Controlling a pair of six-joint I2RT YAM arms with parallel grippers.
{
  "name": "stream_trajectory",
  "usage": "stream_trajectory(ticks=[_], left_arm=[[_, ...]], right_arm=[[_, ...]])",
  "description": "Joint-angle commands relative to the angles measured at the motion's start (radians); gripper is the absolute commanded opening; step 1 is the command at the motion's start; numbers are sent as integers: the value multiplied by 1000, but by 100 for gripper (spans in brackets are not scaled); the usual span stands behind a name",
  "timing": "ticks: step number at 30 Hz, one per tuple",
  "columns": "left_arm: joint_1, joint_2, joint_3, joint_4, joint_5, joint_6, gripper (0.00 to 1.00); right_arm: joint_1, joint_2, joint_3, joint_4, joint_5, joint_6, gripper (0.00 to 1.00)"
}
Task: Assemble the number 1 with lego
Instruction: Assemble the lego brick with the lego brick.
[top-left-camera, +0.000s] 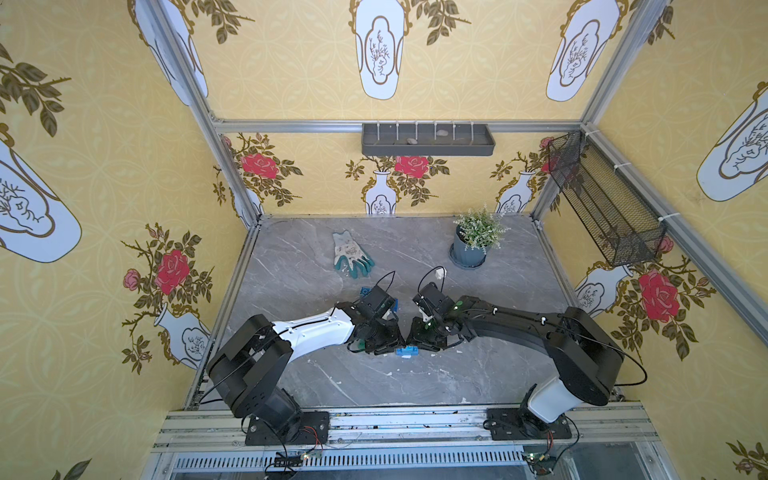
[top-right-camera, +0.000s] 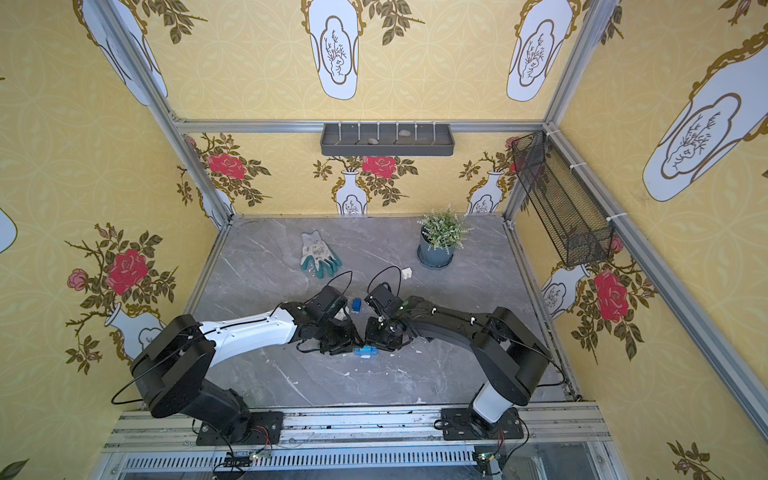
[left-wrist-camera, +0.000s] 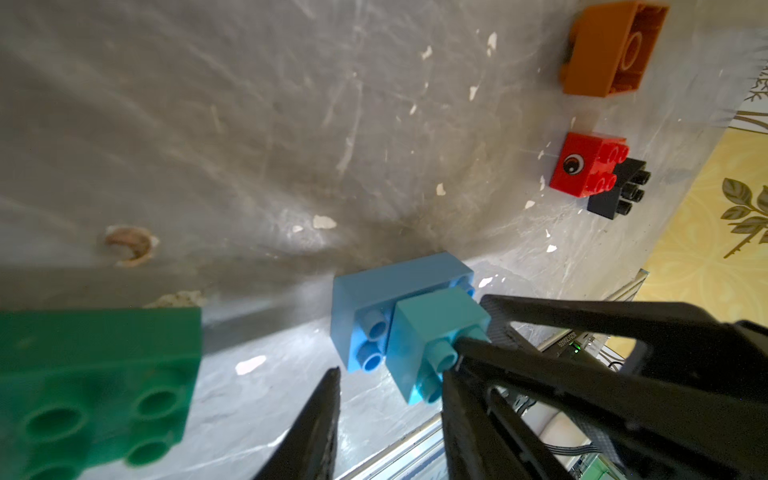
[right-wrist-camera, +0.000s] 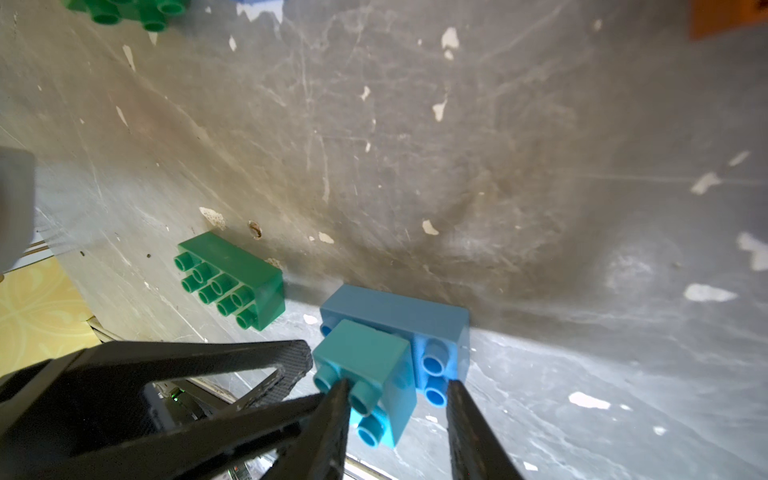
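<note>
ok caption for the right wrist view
Right claw over a teal brick stacked on a blue brick, green brick nearby.

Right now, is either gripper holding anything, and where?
Cannot tell: left gripper and right gripper straddle the turquoise square plastic brick on the long blue brick.

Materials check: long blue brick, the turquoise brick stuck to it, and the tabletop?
Long blue brick: moulded plastic, going by the smooth satin sheen and hollow studs.
Turquoise brick: likely the same plastic, with crisp moulded edges.
Tabletop: grey marble-look slab, laminate or stone, unclear which; scratched, with white flecks.
</note>
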Motion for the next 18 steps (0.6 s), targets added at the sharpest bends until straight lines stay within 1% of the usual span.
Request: stream_trajectory(ticks=[1,11,18], left_arm=[[0,20,-8,6,-17,-14,40],[-1,57,-24,17,-12,-30,32],[-2,103,-22,12,4,-30,29]], right_arm=[[2,5,-13,18,-2,2,38],[2,40,-45,20,-8,5,32],[2,68,-75,28,-8,11,29]])
